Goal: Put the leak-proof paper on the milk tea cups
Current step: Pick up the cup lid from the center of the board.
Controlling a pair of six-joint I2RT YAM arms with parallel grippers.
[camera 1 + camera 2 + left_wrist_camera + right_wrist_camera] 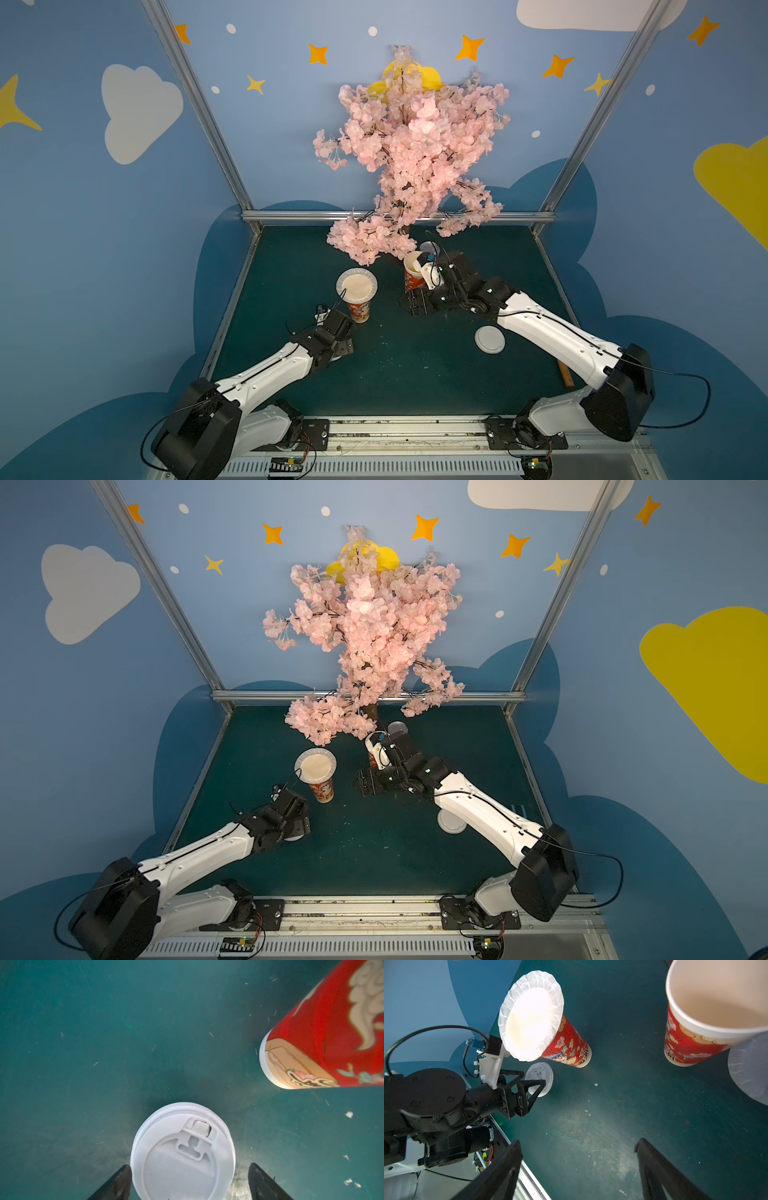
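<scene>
On the tabletop (415, 374) the left end effector (189, 1165) stands apart astride a white lid (166, 1167), beyond it one paper sheet (356, 285) covers a cup (359, 311), the right end effector (579, 1141) hangs open near the bare cup (412, 282), a second sheet (749, 1072) just beside it

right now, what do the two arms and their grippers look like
Both match: the left arm and right arm have smooth white link shells and bulky black joint housings, with black cables looping off them. The left gripper and right gripper are black, their tapered fingers built as open triangular frames. A white bracket with a blue plug sits at the wrist.
</scene>
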